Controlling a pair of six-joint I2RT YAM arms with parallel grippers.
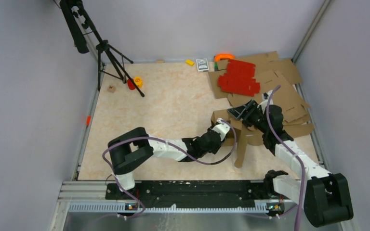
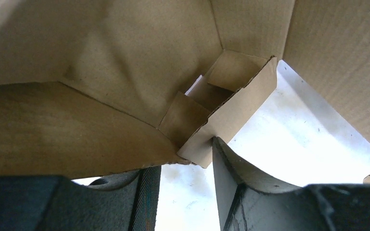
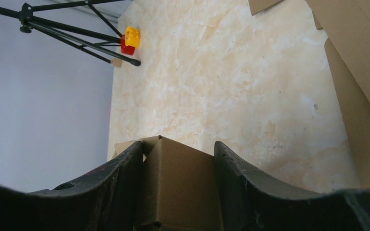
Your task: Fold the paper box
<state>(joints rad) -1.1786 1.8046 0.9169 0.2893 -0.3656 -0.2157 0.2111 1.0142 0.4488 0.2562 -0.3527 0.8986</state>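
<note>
Closest to me are the two arm bases on the black rail [image 1: 183,190] at the near edge of the table [image 1: 173,106]. Both arms reach to the right half, where the paper box [image 1: 220,117] stands partly raised, with one long panel hanging down toward the rail.

From above, the left gripper [image 1: 226,127] disappears under the box, so its jaws cannot be judged there. Its own wrist camera looks up into the brown inside of the box. There the jaws stand apart, with light table showing between them. The corner of a small folded flap [image 2: 221,115] sits at the tips and touches one finger [image 2: 250,192], but it does not look pinched.

The right gripper [image 3: 178,144] is only a dark shape on top of the box in the view from above. Its wrist camera shows a cardboard panel filling the gap, both fingers pressed on it.

This camera also shows the yellow and red block [image 3: 131,38] close beside a tripod leg [image 3: 77,41]. Only the top view shows the red sheets [image 1: 238,77] lying on flat brown sheets [image 1: 284,72] behind the box.
</note>
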